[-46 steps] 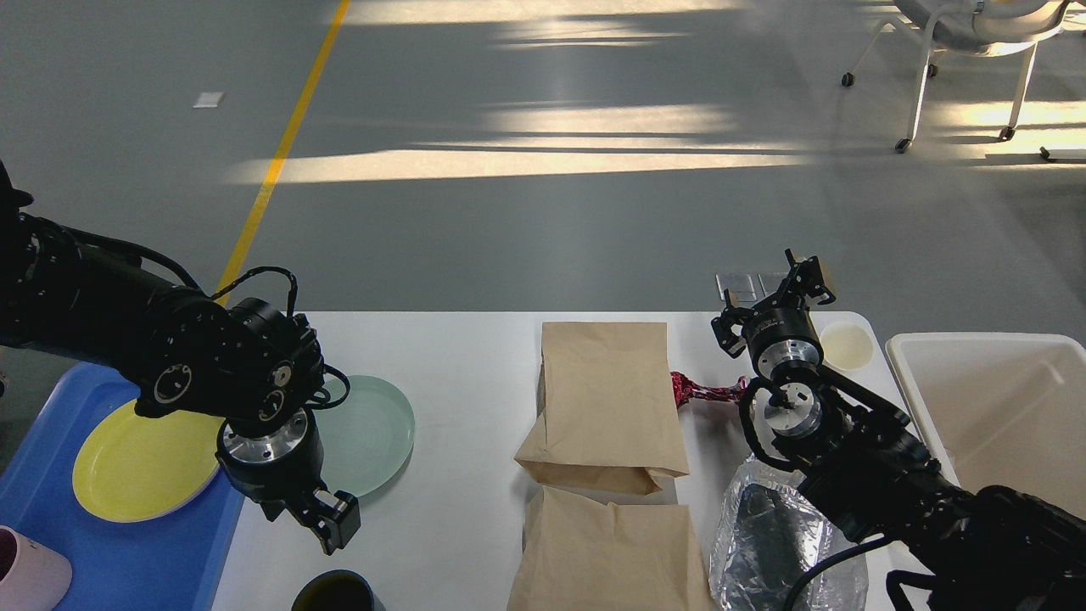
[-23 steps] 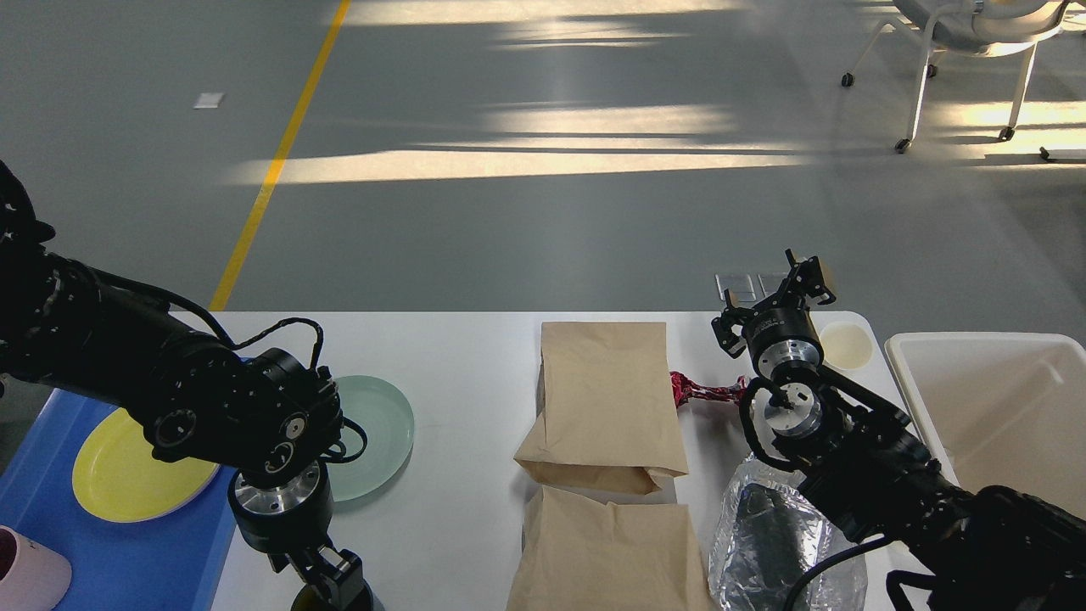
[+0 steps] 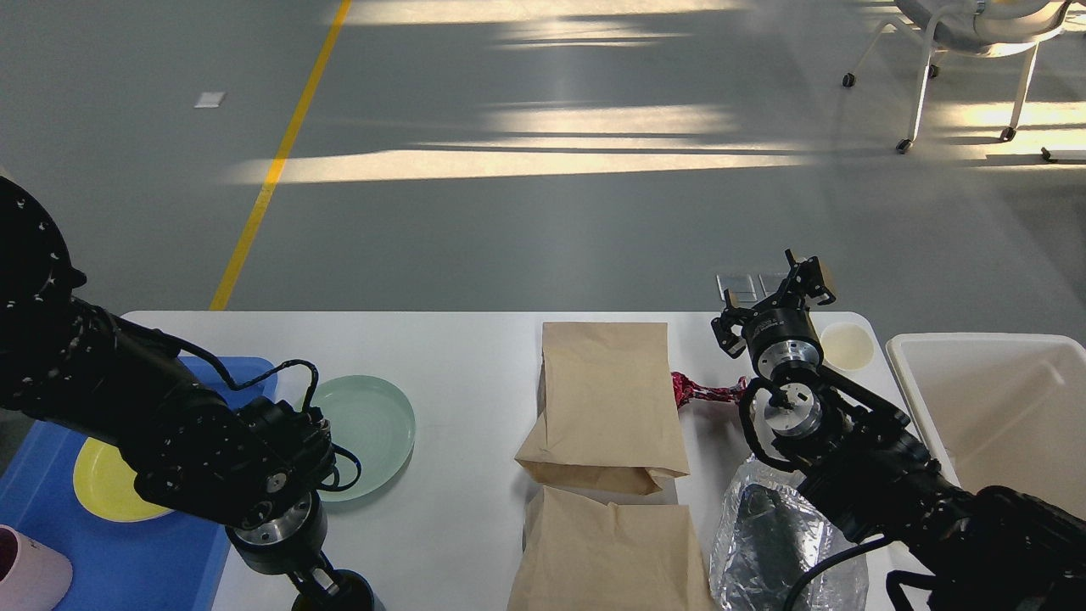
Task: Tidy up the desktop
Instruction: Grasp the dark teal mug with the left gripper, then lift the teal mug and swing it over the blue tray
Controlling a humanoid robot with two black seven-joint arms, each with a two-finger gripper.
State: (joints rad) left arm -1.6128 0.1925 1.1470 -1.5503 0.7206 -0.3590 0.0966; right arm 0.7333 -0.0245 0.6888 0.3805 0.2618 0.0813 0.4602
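The desktop [image 3: 475,356] runs wide and white under me, its far edge straight, its rounded far-right corner just past a pale round lid [image 3: 847,345]. There is bare surface between the green plate [image 3: 369,433] and the upper paper bag [image 3: 609,399], and more along the far edge on the left. On the desktop's left end sits the blue tray [image 3: 102,543] with a yellow plate [image 3: 106,484] and a pink cup [image 3: 30,577] cut off at the corner. Off the right edge stands the off-white bin [image 3: 1001,399], its rim close to my right arm.

My left gripper [image 3: 327,585] hangs low at the bottom edge, right over a dark round cup [image 3: 352,594]. I cannot tell how far my fingers are spread, nor whether they touch that cup; the view cuts them off.

My right gripper [image 3: 806,280] points away from me above the far-right corner, near the lid. It is small and dark, but the fingers are spread wide open, and I see nothing in them.

A second paper bag [image 3: 607,552] runs out of view below. A crinkled clear plastic bag [image 3: 776,535] lies partly under my right arm. A red wrapper [image 3: 700,390] peeks out between the upper bag and that arm, its far end hidden.
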